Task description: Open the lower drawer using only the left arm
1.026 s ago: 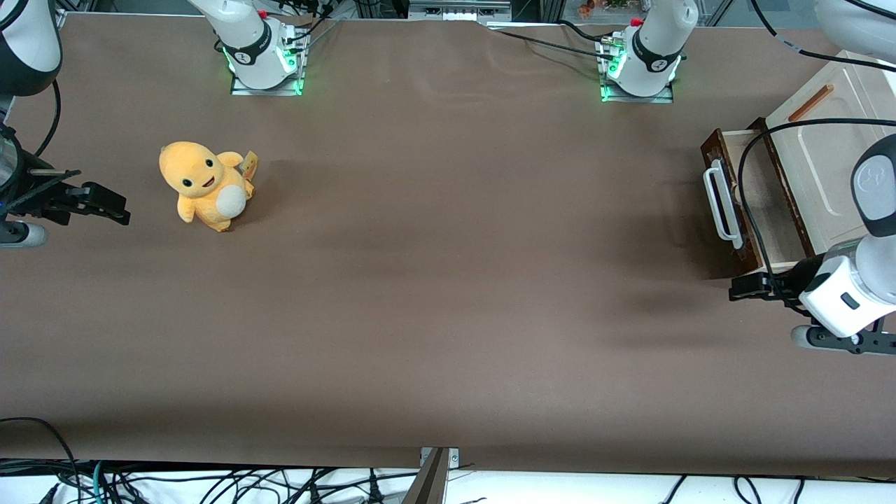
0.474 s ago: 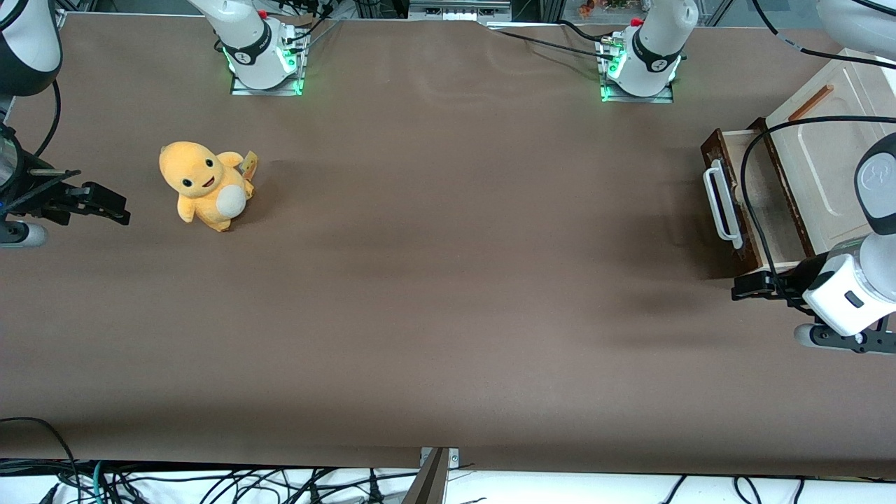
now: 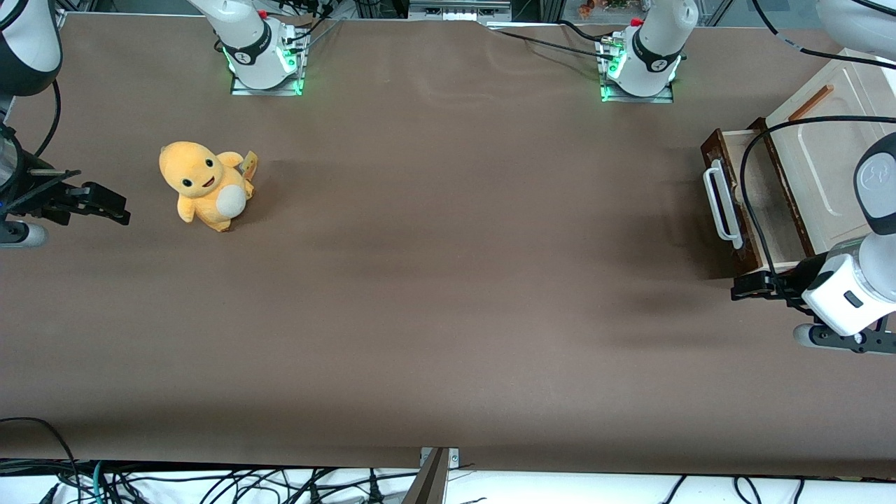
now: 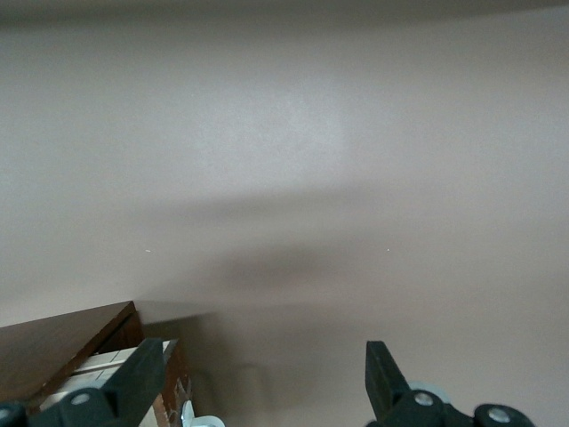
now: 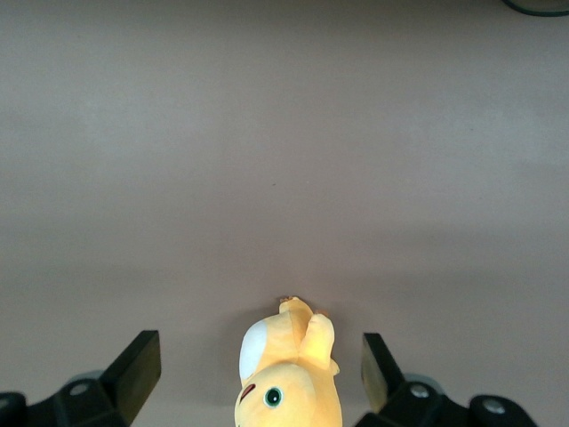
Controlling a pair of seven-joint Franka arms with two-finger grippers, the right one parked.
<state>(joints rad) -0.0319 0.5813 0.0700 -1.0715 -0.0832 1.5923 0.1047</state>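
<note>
Nothing shifted — one lower drawer (image 3: 752, 203) pulled out; one pincer (image 3: 743, 287) beside it, spread wide, empty.

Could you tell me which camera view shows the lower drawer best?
The front view: the lower drawer shows whole, pulled out, with its white handle. The open gripper hangs nearer the front camera, apart from it. The left wrist view catches only a corner; the right wrist view shows none.

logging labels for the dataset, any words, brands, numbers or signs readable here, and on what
No text can be read anywhere.
Round emblem on the left arm joint cover: too small to make out.
Tag on the plush toy: too small to read.
The lower drawer shows no lettering.
The pincer, open, nearer the front camera than the drawer, bears no marking.
</note>
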